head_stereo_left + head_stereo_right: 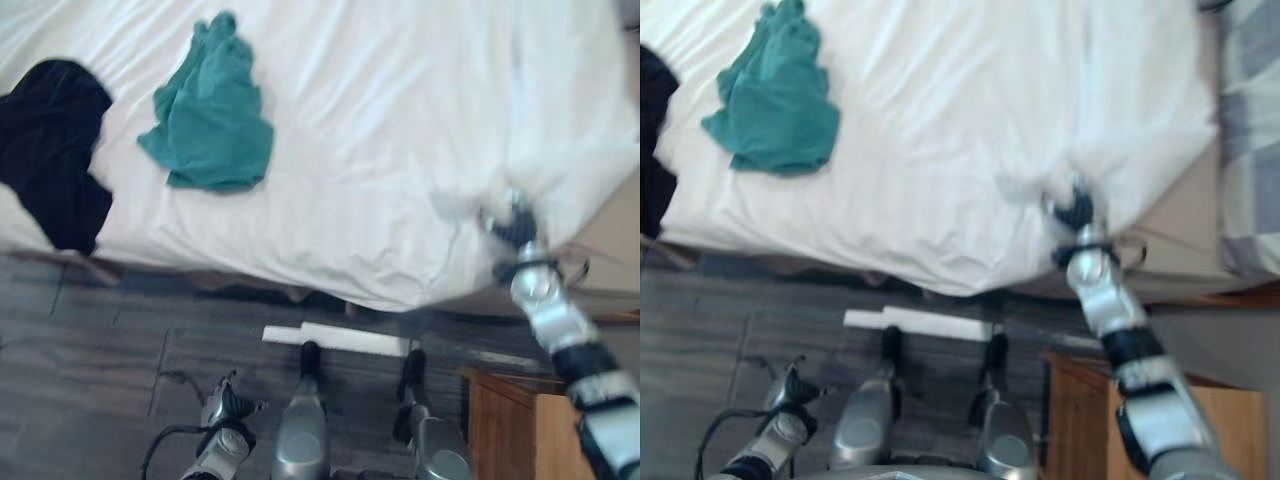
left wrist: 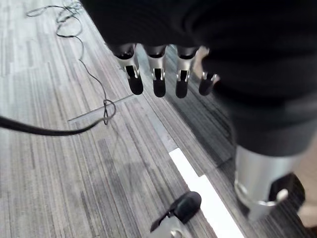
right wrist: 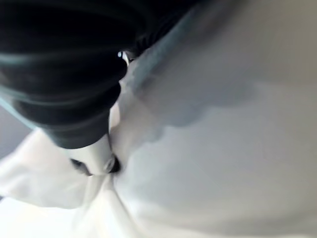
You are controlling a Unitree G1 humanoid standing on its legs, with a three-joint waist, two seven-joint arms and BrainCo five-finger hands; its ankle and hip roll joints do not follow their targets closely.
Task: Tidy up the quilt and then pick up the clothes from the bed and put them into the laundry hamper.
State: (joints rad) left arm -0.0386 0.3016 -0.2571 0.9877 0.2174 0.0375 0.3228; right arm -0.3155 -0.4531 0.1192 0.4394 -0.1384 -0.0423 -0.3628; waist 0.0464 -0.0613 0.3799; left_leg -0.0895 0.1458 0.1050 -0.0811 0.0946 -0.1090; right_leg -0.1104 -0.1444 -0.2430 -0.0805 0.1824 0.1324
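**Operator:** As you look down through the left eye, what have I got to work with?

**Spotter:** Your white quilt (image 1: pixel 400 130) covers the bed (image 1: pixel 610 235), creased and bunched toward its near right corner. Your right hand (image 1: pixel 512 228) is at that bunch. A teal garment (image 1: pixel 212 115) lies crumpled on the quilt's left half, and a black garment (image 1: pixel 55 150) lies at the near edge, on the left. Your left hand (image 1: pixel 225 412) hangs low over the floor (image 1: pixel 100 340), well apart from the bed. A wooden nightstand (image 1: pixel 520 430) stands by your right arm.

**Operator:** And the right eye?

**Spotter:** Same scene. Your right hand (image 1: pixel 1076 212) is at the gathered cloth at the corner, and its fingers show above it.

**Operator:** Left wrist?

**Spotter:** Your left hand (image 2: pixel 158 74) has its fingers (image 2: pixel 159 82) straight and relaxed, carrying nothing.

**Operator:** Right wrist?

**Spotter:** White folds of quilt (image 3: pixel 208 163) press close round your right hand (image 3: pixel 94 161). I cannot tell whether it pinches the cloth or merely pushes into it.

**Operator:** How will things handle?

**Spotter:** I'd judge the quilt soft, bulky and draggy; take it by an edge or corner. The garments look light and limp: gather each at its bunched middle so nothing trails.
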